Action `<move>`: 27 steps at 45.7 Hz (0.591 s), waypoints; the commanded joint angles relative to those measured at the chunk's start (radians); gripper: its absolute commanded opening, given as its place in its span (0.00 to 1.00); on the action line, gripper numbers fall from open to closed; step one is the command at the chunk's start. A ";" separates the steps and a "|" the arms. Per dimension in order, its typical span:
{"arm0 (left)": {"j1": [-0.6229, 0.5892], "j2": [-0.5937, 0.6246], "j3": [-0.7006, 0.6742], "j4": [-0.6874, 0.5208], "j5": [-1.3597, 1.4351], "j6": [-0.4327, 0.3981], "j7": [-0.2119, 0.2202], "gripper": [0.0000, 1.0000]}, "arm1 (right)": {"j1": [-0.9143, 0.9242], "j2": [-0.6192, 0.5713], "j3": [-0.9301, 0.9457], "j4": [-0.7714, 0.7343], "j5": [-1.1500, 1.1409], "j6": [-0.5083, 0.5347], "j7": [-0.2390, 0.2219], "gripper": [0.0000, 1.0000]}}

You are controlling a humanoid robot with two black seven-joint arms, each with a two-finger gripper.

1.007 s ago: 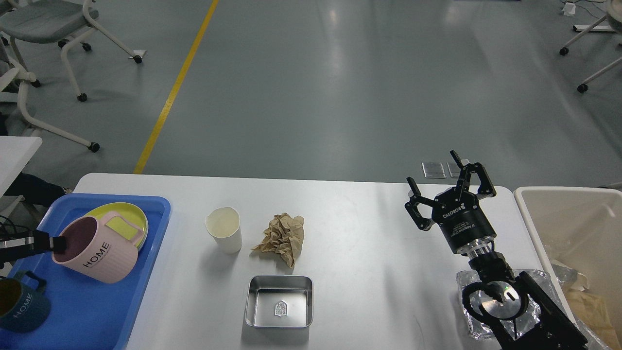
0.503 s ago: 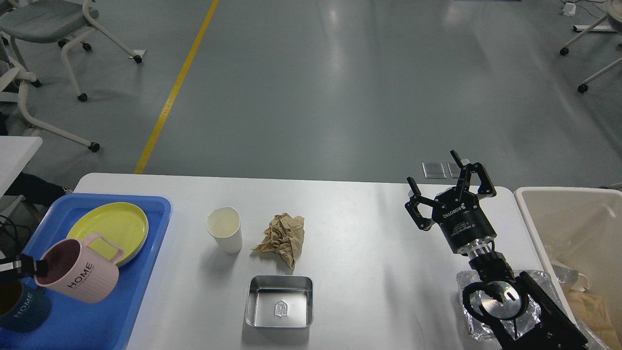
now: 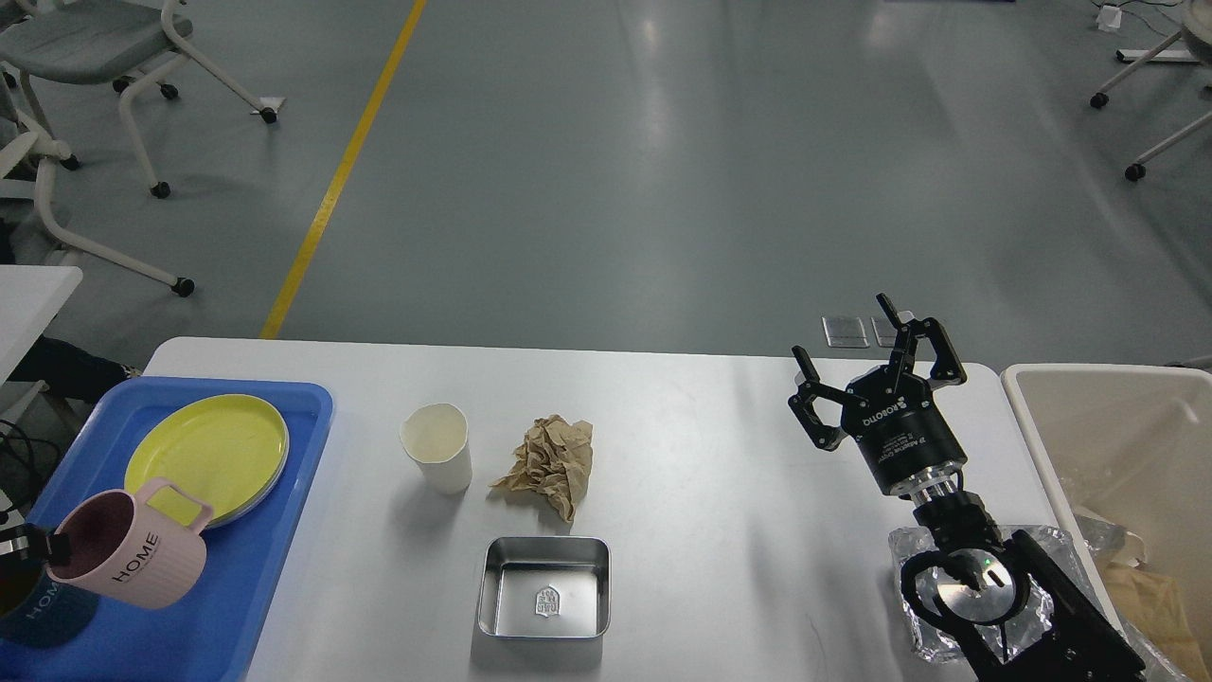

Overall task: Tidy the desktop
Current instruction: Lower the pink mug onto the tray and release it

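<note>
Desk (image 3: pixel 720 455), white and slightly glossy, fills the lower frame from 9 to 3 o'clock and carries one paper cup (image 3: pixel 437 446), one crumpled brown paper (image 3: pixel 552 464) and one steel tin (image 3: pixel 544 587) at 6 o'clock. One blue tray (image 3: pixel 237 606) at 8 o'clock holds one yellow plate (image 3: pixel 210 453). My left jaws (image 3: pixel 36 547) grasp one pink mug (image 3: pixel 128 561) by its rim; my right jaws (image 3: pixel 876 365) stand released at 3 o'clock. Grey floor beyond, one yellow line (image 3: pixel 341 170).

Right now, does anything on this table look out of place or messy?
Yes. A crumpled brown paper lies loose mid-desktop beside a white paper cup, looking like rubbish. Above the blue tray, the pink mug hangs tilted, with the left gripper at its rim.
</note>
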 commanded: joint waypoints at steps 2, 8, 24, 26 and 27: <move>0.000 -0.048 0.056 0.035 0.009 0.033 -0.002 0.00 | -0.006 0.000 0.001 0.000 0.000 0.000 0.000 1.00; 0.001 -0.065 0.076 0.044 0.010 0.056 -0.001 0.00 | -0.006 0.000 0.001 0.000 0.000 0.000 0.000 1.00; 0.004 -0.110 0.078 0.114 0.012 0.063 -0.001 0.00 | -0.007 0.000 0.000 0.000 0.000 0.002 0.000 1.00; 0.004 -0.120 0.078 0.125 0.012 0.066 -0.001 0.00 | -0.007 0.000 0.001 0.000 0.000 0.002 0.000 1.00; 0.004 -0.127 0.078 0.131 0.012 0.069 0.001 0.00 | -0.007 0.000 0.001 0.000 0.000 0.002 0.000 1.00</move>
